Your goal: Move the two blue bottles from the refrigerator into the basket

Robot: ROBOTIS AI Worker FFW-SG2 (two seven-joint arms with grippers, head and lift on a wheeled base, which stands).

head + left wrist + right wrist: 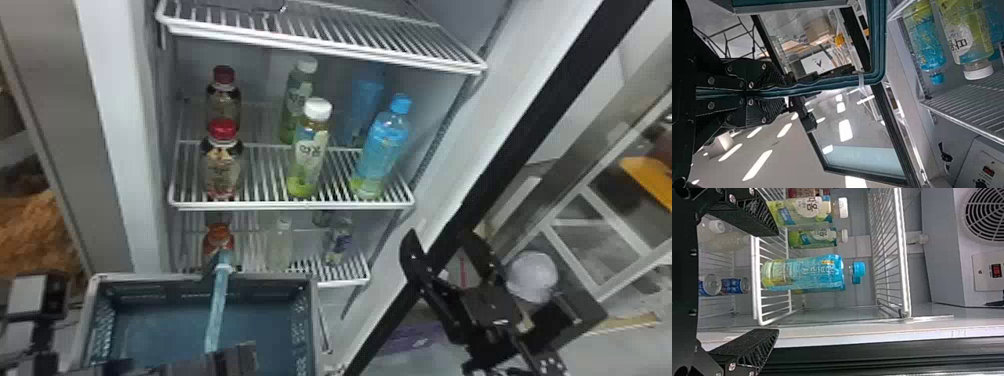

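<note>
Head view: the refrigerator (107, 125) is standing open, and its middle shelf (295, 205) is carrying three pairs of bottles.
Front blue bottle: this one (384, 150) is standing upright at the right side of the middle shelf, near the front edge.
Rear blue bottle: the second one (367, 95) is standing just behind the first, on the same shelf, and is being partly covered by it.
Basket: the grey-blue basket (91, 320) is sitting low before the refrigerator, and its handle (218, 300) is standing raised above it.
Left gripper: the left gripper (225, 352) is holding the handle; in the left wrist view its two fingers are pressing closed on this handle from both sides.
Right gripper: the right gripper (440, 240) is hanging at the right side, in front of the black door edge (505, 155); its two fingers are standing wide apart and are gripping nothing. In the right wrist view the front blue bottle is showing ahead of the fingers, without touching them.
Other bottles: two white-capped bottles (308, 150) are standing one behind the other in the middle, and two red-capped bottles (221, 167) are standing the same way at the left.
</note>
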